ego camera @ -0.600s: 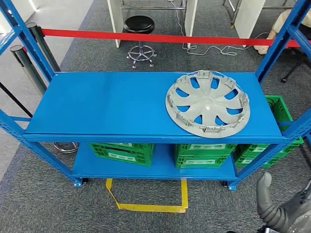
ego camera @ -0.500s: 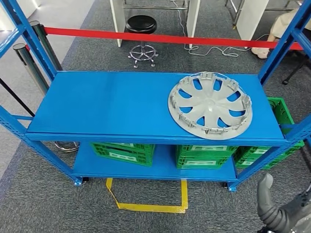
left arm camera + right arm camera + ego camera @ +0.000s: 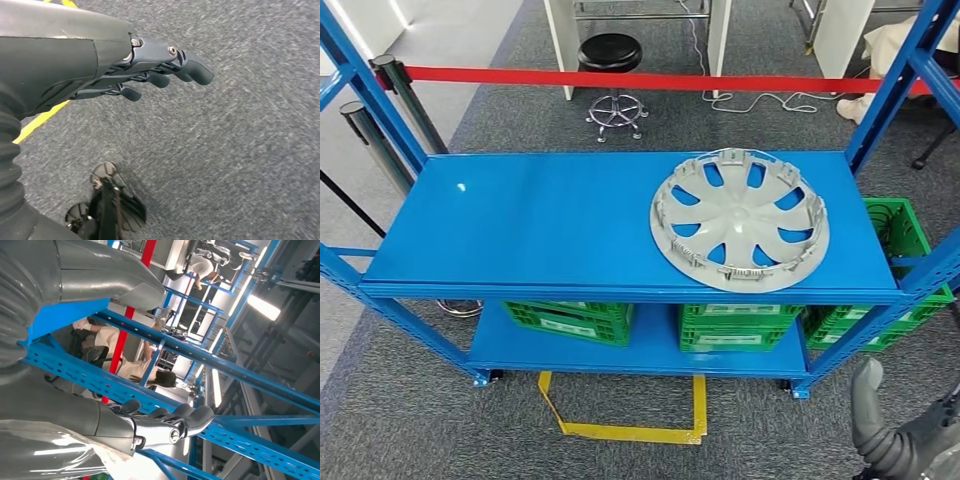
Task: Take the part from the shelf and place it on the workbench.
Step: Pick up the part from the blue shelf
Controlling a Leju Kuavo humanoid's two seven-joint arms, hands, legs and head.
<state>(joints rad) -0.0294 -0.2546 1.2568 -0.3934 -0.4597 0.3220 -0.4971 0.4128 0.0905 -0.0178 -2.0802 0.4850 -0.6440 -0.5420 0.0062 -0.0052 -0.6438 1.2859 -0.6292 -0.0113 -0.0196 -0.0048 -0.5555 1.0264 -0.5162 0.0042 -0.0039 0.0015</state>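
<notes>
The grey wheel cover [image 3: 740, 220] sits flat on the blue shelf [image 3: 546, 220], right half. My left robot hand [image 3: 151, 70] and right robot hand [image 3: 162, 425] hang empty, fingers loosely extended.

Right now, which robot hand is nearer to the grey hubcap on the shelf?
Right. The right robot hand is raised below the shelf's right end, to the right of the grey hubcap. The left robot hand hangs low over the carpet floor, away from it.
</notes>
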